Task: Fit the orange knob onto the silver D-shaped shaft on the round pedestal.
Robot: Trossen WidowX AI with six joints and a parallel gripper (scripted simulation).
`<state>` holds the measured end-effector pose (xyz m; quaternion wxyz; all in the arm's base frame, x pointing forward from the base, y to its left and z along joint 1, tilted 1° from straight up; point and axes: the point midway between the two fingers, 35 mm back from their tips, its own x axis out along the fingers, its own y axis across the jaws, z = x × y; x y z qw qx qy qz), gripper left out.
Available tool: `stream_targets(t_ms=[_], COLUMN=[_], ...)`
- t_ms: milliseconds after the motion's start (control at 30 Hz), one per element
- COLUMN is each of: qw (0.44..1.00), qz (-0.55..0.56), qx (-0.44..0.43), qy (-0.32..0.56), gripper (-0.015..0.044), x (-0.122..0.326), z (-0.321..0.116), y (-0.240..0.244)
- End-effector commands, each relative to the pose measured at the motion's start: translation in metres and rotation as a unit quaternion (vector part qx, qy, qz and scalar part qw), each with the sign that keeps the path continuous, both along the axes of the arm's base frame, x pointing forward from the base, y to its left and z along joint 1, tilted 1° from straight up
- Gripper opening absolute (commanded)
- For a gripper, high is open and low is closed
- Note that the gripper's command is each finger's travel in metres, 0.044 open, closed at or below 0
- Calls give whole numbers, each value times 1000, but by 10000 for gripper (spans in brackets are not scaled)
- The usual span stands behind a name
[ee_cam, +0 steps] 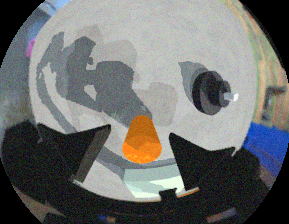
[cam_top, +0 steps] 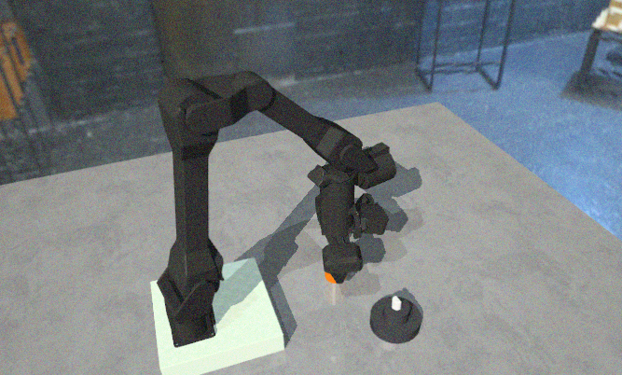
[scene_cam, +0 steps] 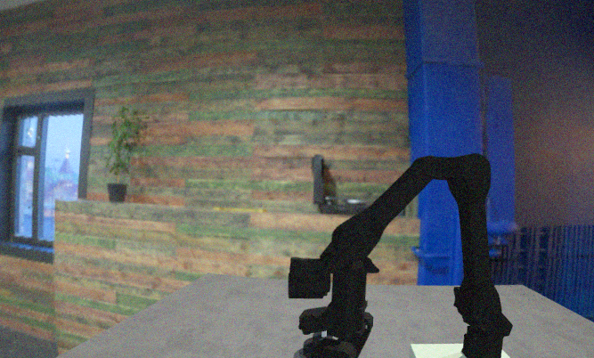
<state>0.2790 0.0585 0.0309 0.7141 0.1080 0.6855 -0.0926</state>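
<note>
The orange knob (cam_top: 330, 278) (ee_cam: 142, 149) stands on the table, mostly hidden behind a finger in the top view and out of sight in the exterior view. My gripper (ee_cam: 140, 132) is open and points down, its two fingers apart on either side of the knob, with gaps showing in the wrist view. The black round pedestal (cam_top: 380, 327) (ee_cam: 201, 95) stands to the right of the knob in the top view. Its pale silver shaft (cam_top: 396, 303) (ee_cam: 235, 96) points up, bare. The knob's hole and flat side are hidden.
The pale green-white base block (cam_top: 245, 310) (ee_cam: 156, 188) lies under the arm's base, left of the knob in the top view. The grey table (cam_top: 94, 224) (scene_cam: 228, 312) carries everything. Arm shadows fall across it.
</note>
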Motion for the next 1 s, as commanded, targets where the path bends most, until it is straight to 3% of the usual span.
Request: stream_targets(t_ms=[0,267,600,767,967], qw=[1000,1000,1000,1000,1000], qz=[-2,-2,-2,-2,-2], qx=[-3,-3,-3,-3,-3], qy=[1,1,1,1,1], gripper=[440,440,177,144,0], x=[-1,-2,-2,-2,3], z=[-7,-17,-17,-17,2], y=[-1,-1,-1,-1,0])
